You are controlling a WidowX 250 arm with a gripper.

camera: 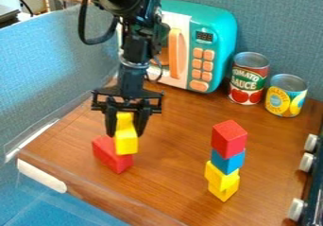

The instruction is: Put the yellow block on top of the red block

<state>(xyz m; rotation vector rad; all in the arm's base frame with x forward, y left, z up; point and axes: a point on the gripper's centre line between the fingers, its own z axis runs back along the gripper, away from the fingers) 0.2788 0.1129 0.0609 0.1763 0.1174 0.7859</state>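
Observation:
At left centre the black gripper (126, 128) hangs down, its fingers shut on a yellow block (126, 143). That block is upright and overlaps the right part of a red block (111, 158), which lies on the wooden surface. Whether the two touch cannot be told from this angle. Part of the red block's top is hidden behind the yellow one.
To the right stands a stack with a red cube (229, 137) on top, a blue cube (227, 160) below it and yellow pieces (222, 177) at the bottom. Behind are a teal toy microwave (217, 24), a tomato can (249, 78) and a pineapple can (285, 96).

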